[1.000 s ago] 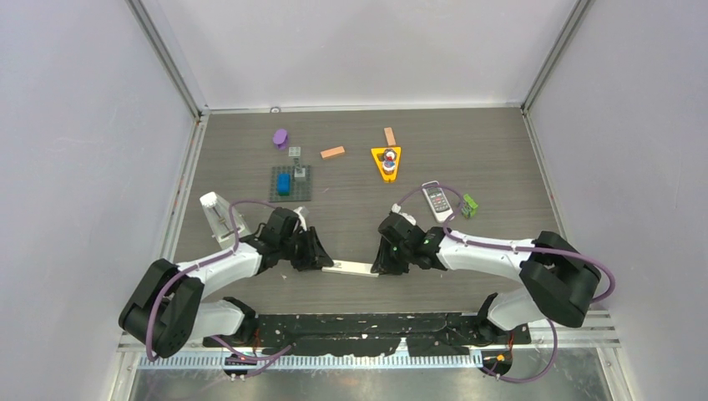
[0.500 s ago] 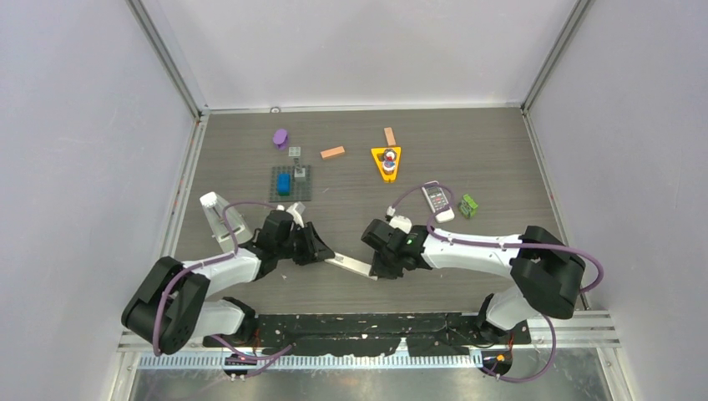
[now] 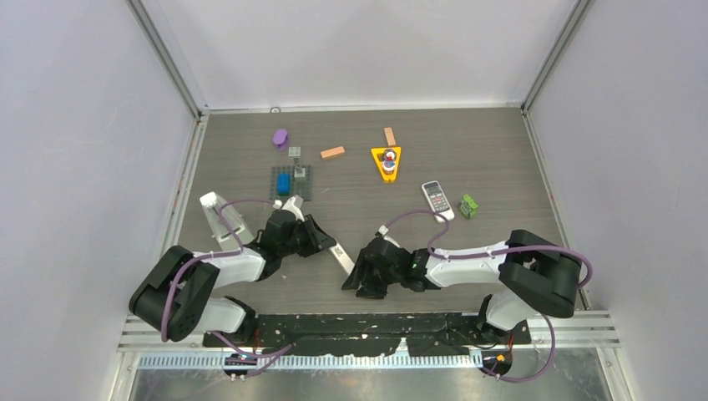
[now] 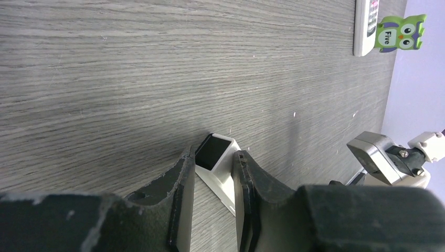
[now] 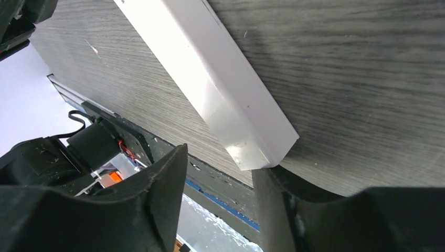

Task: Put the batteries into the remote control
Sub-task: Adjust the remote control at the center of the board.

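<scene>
We see a long white remote control (image 3: 338, 257) low over the gray table (image 3: 493, 150), near the middle of the near edge. Its long axis runs diagonally, from far-left to near-right. Whether it rests flat on the wood we cannot tell.

The left gripper (image 3: 326, 245) is clamped on the far-left end. In the left wrist view, both fingers (image 4: 181, 189) press the sides of the white body, and its end shows a dark rectangular opening.

The near-right end reaches the right gripper (image 3: 357, 278), whose jaws stand wide apart and hold nothing. In the right wrist view, the remote's corner appears to touch one finger (image 5: 283, 194); the other finger is well clear of it.

To the far right lies a keypad remote (image 3: 437, 199) with a green owl tag (image 3: 469, 205) just beside it. Farther back are:
- a yellow triangular tray (image 3: 386, 176), whose contents are too small to tell
- two orange-brown blocks (image 3: 332, 152)
- a gray plate (image 3: 300, 190) bearing a blue block (image 3: 284, 182)
- a purple piece (image 3: 280, 138)

A clear stand (image 3: 219, 213) sits behind the left arm.
</scene>
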Controlling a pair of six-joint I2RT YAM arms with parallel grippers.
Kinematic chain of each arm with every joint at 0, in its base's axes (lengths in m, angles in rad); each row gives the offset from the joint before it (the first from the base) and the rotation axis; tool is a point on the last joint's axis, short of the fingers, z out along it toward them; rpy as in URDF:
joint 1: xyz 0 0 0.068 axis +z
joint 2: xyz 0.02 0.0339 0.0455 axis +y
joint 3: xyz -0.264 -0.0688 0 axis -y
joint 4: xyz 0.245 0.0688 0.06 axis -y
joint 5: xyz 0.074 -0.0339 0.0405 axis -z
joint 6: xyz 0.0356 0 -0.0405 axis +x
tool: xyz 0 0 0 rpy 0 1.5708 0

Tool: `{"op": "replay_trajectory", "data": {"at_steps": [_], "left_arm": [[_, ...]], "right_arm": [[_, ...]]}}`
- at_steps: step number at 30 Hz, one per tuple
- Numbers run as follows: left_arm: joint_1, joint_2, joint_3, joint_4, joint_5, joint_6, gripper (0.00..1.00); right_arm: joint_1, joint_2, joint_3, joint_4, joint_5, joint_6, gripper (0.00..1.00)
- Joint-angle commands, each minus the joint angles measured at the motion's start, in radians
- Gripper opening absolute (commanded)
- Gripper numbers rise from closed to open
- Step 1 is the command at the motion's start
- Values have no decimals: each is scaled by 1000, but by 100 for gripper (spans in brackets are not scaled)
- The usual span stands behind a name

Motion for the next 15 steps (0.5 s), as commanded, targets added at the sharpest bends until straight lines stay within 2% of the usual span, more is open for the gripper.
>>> {"op": "replay_trajectory", "data": {"at_steps": [1, 4, 7, 11, 15], "left_arm": [[-63, 42, -66, -301, 90, -5, 0], [-62, 0, -42, -367, 58, 31, 1], [-62, -61, -9, -445, 24, 68, 9], [-62, -151, 39, -536, -3, 102, 22], [-62, -245, 95, -617, -29, 128, 42]], "right_arm": [[6, 77, -83, -143, 221, -47, 58], [6, 24, -44, -237, 268, -86, 64], [6, -22, -4, -327, 327, -129, 65], [5, -127, 47, -416, 399, -212, 64], [6, -270, 76, -437, 459, -343, 64]]}}
